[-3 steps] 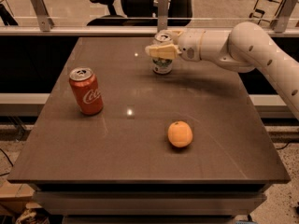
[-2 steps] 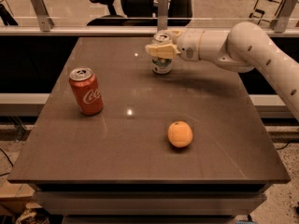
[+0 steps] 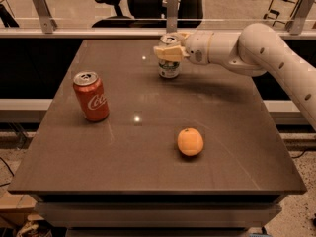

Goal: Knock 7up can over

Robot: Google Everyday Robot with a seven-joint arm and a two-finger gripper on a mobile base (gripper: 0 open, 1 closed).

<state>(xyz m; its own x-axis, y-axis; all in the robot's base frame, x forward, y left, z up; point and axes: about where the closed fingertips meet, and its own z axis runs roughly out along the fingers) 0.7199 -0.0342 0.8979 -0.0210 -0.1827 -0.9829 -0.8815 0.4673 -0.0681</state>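
The 7up can [image 3: 169,69] stands upright at the far middle of the table, silver-white with green bands and a silver top. My gripper [image 3: 168,52] reaches in from the right on the white arm [image 3: 247,48]. It sits at the can's upper half, covering part of the can's front. The can's lower half shows below the gripper.
A red Coca-Cola can [image 3: 91,96] stands upright at the left of the dark table [image 3: 123,157]. An orange [image 3: 190,141] lies at front centre-right. A rail with metal posts [image 3: 171,10] and office chairs are behind the table's far edge.
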